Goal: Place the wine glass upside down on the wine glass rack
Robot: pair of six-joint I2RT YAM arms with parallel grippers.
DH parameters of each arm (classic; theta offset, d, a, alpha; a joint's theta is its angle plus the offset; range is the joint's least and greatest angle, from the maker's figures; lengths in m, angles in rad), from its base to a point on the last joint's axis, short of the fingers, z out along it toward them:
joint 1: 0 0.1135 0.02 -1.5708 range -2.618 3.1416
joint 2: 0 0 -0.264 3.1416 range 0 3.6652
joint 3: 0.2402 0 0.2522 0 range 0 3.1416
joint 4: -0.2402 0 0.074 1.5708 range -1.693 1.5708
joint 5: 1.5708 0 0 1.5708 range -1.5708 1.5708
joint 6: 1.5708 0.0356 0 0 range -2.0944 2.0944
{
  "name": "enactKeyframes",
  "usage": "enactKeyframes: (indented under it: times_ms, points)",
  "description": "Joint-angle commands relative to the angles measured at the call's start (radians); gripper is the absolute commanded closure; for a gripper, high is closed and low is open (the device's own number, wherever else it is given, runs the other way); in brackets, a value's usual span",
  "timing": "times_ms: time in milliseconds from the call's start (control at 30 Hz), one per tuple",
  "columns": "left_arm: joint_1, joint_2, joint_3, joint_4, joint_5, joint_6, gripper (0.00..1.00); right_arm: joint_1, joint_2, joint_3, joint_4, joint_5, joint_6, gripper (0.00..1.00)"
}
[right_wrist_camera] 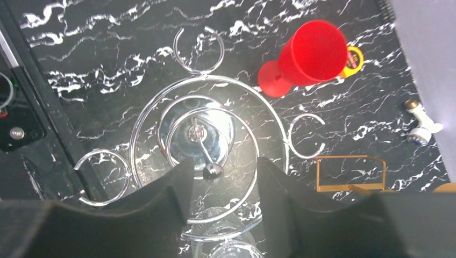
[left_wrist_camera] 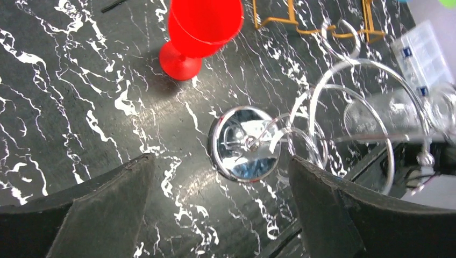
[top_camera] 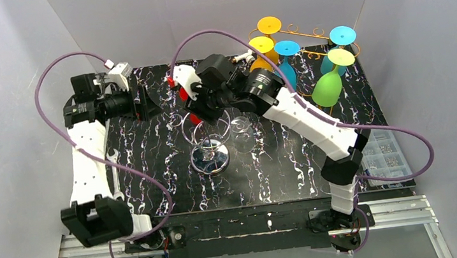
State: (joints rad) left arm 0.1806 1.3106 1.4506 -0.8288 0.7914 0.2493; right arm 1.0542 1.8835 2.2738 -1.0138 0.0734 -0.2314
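Observation:
The chrome wine glass rack (top_camera: 210, 147) stands mid-table; its round base (left_wrist_camera: 248, 150) and rings (right_wrist_camera: 207, 121) show in both wrist views. A clear wine glass (top_camera: 243, 132) hangs upside down at the rack's right ring, its foot (right_wrist_camera: 231, 239) up and its bowl (left_wrist_camera: 398, 110) below the ring. My right gripper (top_camera: 216, 112) hovers over the rack, and its jaws (right_wrist_camera: 223, 164) stand apart, empty, to the left of the glass's foot. My left gripper (top_camera: 145, 103) is to the left of the rack, wide open (left_wrist_camera: 219, 161) with nothing in it.
A red goblet (right_wrist_camera: 312, 54) stands upright behind the rack. A gold rack (top_camera: 306, 34) with several coloured glasses hung upside down fills the back right. A wrench (top_camera: 115, 173) lies near the left arm, and a clear parts box (top_camera: 385, 151) sits at the right edge.

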Motion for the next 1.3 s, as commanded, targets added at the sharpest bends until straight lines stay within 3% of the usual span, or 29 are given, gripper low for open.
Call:
enactKeyframes:
  times_ms: [0,133,233,300,367,433,600,767,933,1267]
  points:
    - [-0.006,0.112,0.031,0.178,-0.043,-0.220,0.11,0.002,-0.078,-0.010,0.089,0.003,0.001,0.41]
    - [-0.056,0.242,0.103,0.214,-0.101,-0.296,0.12,0.002,-0.074,-0.021,0.080,-0.003,0.003,0.30]
    - [-0.113,0.307,0.161,0.228,-0.131,-0.282,0.05,0.003,-0.092,-0.026,0.068,0.003,0.013,0.25]
    - [-0.148,0.356,0.212,0.231,-0.140,-0.287,0.03,0.003,-0.128,-0.055,0.089,0.011,0.028,0.11]
    - [-0.165,0.414,0.273,0.232,-0.146,-0.307,0.03,0.003,-0.171,-0.099,0.122,0.012,0.042,0.08]
    - [-0.165,0.474,0.331,0.232,-0.157,-0.323,0.06,0.001,-0.219,-0.132,0.155,0.018,0.054,0.08]
    - [-0.224,0.580,0.424,0.229,-0.209,-0.291,0.17,-0.002,-0.288,-0.128,0.198,0.034,0.093,0.20]
    - [-0.254,0.650,0.444,0.212,-0.252,-0.256,0.23,-0.003,-0.370,-0.167,0.253,0.022,0.130,0.16]
    - [-0.270,0.717,0.476,0.177,-0.280,-0.218,0.47,-0.003,-0.418,-0.206,0.280,0.049,0.133,0.15]
    - [-0.281,0.790,0.516,0.166,-0.293,-0.201,0.50,-0.007,-0.463,-0.295,0.308,0.059,0.138,0.19]
